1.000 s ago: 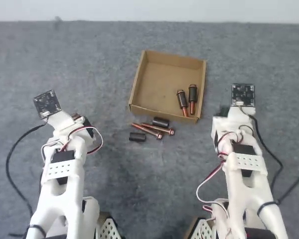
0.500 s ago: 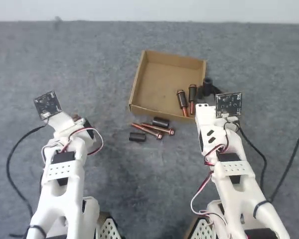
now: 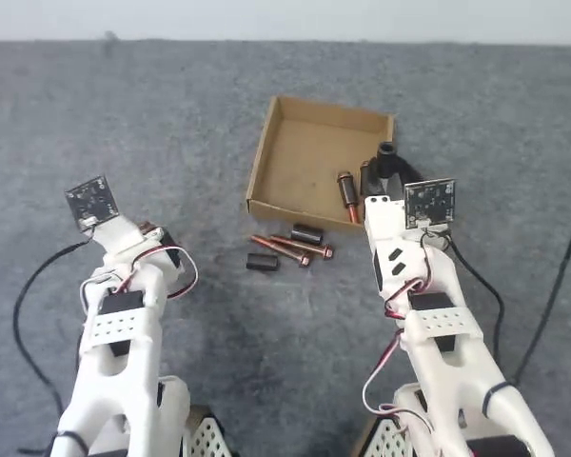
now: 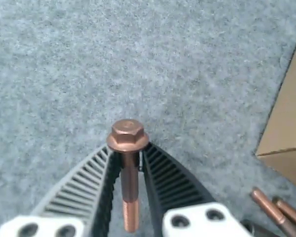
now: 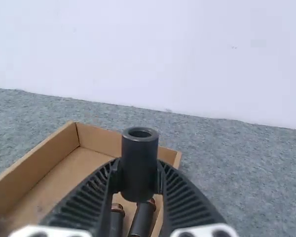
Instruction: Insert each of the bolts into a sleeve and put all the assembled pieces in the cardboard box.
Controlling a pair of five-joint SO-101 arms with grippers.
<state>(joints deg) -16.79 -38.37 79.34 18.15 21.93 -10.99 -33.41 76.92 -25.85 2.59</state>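
Underneath everything: a grey carpeted table [image 3: 171, 114].

At the near edge, side by side: the left arm [image 3: 121, 324] and the right arm [image 3: 438, 324], both white. Left one well short of the parts, right one up against the box.

Toward the far middle of the table: the cardboard box [image 3: 260, 162], open side up, shallow, turned slightly askew.

Left gripper [image 4: 129, 150]: closed narrow on the held bolt [image 4: 130, 187]. Clamps the copper shank between its ribbed black fingers [image 4: 96, 177], with the hex head just past the fingertips and the threaded end back toward the wrist. Hangs over bare carpet, with a corner of the box off to one side.

Right gripper [image 5: 138, 170]: pinched on the held sleeve [image 5: 139, 153]. Grips the black tube upright by its lower part, open bore uppermost, clear of the fingertips. Hovers above the right side of the box in the high view.

Inside the box, near its right wall: two assembled pieces [image 3: 346, 190], copper bolts in dark sleeves, lying side by side directly below the right gripper.

On the carpet just in front of the box: two loose bolts [image 3: 287, 248], touching, at a slight angle to each other.

Beside them: one loose sleeve [image 3: 306, 231] between the bolts and the box wall, another loose sleeve [image 3: 262, 262] on the nearer side.
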